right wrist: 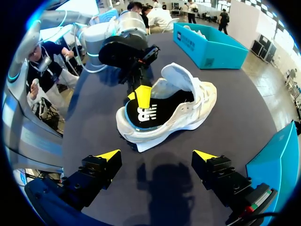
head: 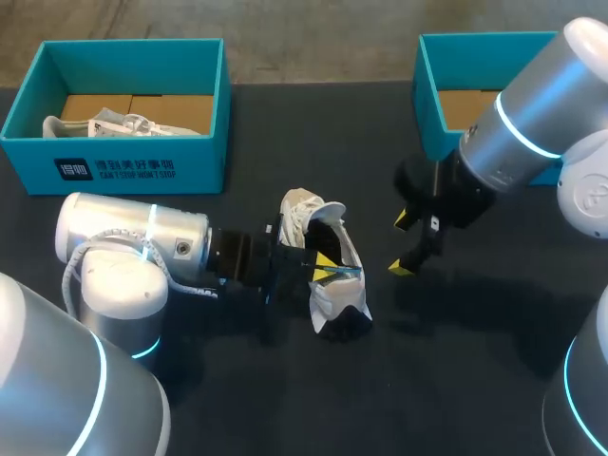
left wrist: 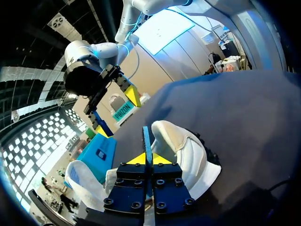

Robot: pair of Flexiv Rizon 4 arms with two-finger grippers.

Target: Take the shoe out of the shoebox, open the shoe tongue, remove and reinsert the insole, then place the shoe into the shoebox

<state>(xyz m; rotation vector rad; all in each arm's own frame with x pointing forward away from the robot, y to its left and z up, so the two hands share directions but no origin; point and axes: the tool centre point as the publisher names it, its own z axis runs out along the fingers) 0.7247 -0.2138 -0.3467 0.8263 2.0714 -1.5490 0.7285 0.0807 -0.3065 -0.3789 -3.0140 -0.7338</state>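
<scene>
Dark tabletop (head: 475,361) carries it all, with one teal shoebox (head: 128,171) well off behind the left fingers (head: 326,269) and a second shoebox (head: 429,104) back beside the right arm. Out of both boxes, the white shoe (right wrist: 188,108) lies straight ahead of the right fingers (head: 402,244), its long axis crosswise to them. These fingers hang spread, holding nothing, near the shoe but apart from it. The left arm is nearer, its fingers clenched on the heel end of the black insole (right wrist: 150,115) lying in the shoe. Bare tabletop all round leaves room, I'd say, to draw the insole along that axis.
</scene>
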